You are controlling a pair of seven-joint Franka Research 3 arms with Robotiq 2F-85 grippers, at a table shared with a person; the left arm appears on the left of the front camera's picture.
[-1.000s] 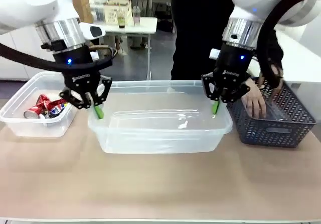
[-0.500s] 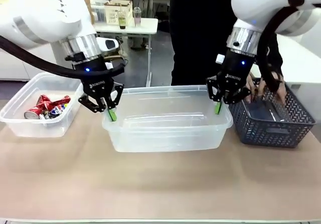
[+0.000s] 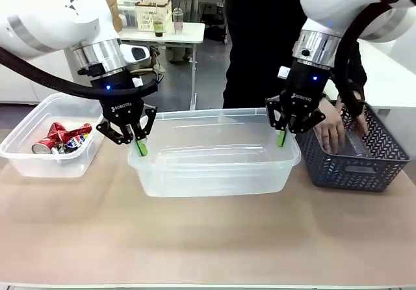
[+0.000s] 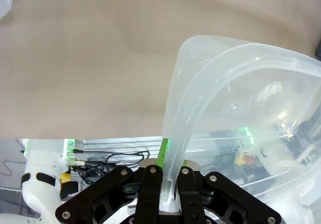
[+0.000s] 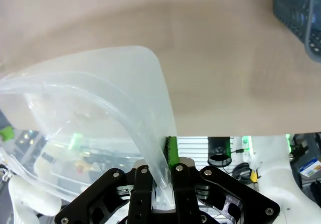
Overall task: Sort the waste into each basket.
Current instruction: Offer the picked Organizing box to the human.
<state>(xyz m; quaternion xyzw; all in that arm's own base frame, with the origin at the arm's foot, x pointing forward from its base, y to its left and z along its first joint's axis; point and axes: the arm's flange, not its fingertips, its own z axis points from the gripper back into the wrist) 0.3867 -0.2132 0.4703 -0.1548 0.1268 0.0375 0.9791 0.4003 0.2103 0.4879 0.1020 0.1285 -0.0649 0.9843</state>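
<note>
Left gripper (image 3: 138, 142) pinches the left rim of the big clear tub (image 3: 208, 173), and right gripper (image 3: 281, 132) pinches the right rim. Wrist views show each pair of fingers pressed onto the thin wall. The tub is mid-table (image 3: 195, 238); I cannot tell if it is lifted. A smaller tub (image 3: 19, 152) with crushed cans (image 3: 62, 138) sits close on the left. A grey basket (image 3: 354, 170) is just beside on the right, with a person's hand (image 3: 331, 131) inside, right behind the right gripper.
</note>
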